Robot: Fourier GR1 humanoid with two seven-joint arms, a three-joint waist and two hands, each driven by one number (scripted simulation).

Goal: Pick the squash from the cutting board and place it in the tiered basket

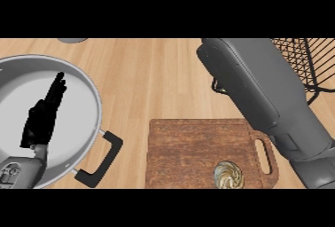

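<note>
Down at about five o'clock in the head view, the squash [229,174] lies on the cutting board [189,150], close to the board's near edge and just beside its handle slot at the right; it shows as a small round, pale, ribbed shape, and nothing touches it. The brown board fills the lower middle of the wooden counter [157,71]. At about two o'clock, the black wire tiered basket [307,62] stands at the counter's far right, partly hidden. The right forearm [262,93] runs from four o'clock up toward twelve, crossing over the board's right corner and in front of the basket; the right hand itself is out of sight, so I cannot tell how its fingers stand. Over at nine o'clock, a large grey pan [78,88] sits with its black handle [101,162] pointing toward the board. The left hand [42,117] shows above the pan, fingers straight and together, pointing up, holding nothing.
</note>
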